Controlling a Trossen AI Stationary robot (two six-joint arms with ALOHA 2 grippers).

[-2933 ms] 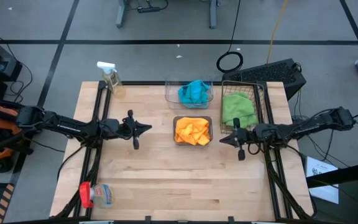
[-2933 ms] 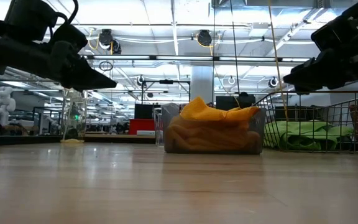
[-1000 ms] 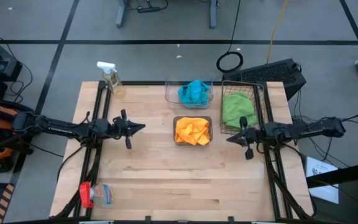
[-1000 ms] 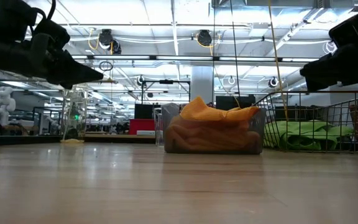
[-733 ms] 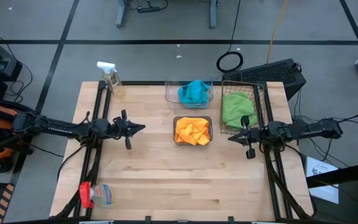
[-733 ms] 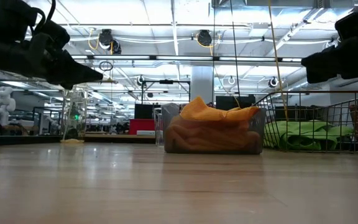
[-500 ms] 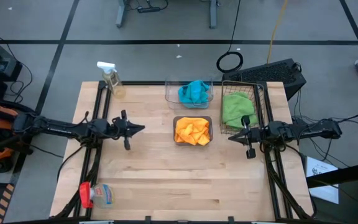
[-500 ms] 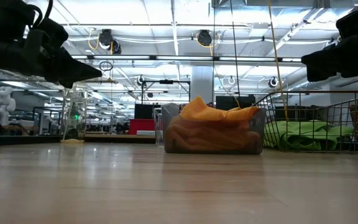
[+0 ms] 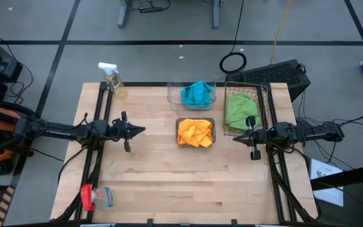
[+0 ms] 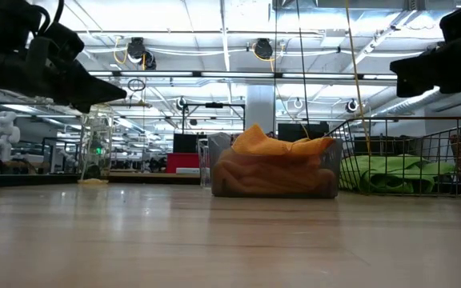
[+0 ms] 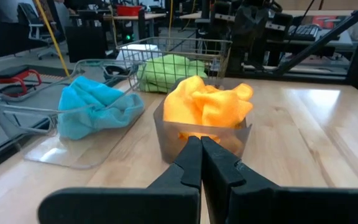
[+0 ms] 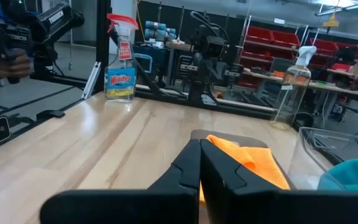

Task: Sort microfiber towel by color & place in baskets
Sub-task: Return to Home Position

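Hovering level above the desk [image 9: 169, 183], closed and empty: left end effector [image 9: 141, 130] and right end effector [image 9: 236, 138], flanking the grey tub [image 9: 195, 119], pointing inward.

In the high view you see orange-yellow towels [image 9: 195, 132] in the smoky grey tub [image 9: 178, 120] at centre, turquoise blue towels [image 9: 196, 93] in the clear tub [image 9: 172, 98] above, and lime green towels [image 9: 241, 110] in the dark wire-mesh basket [image 9: 263, 94] at right. Your table [image 9: 169, 183] is pale wood, striped with plank seams. The left gripper [image 9: 144, 130] and right gripper [image 9: 234, 138] are black. The spray bottle [image 9: 99, 197] at lower left has a red trigger and blue label; the clear bottle [image 9: 112, 79] at upper left, a white one.
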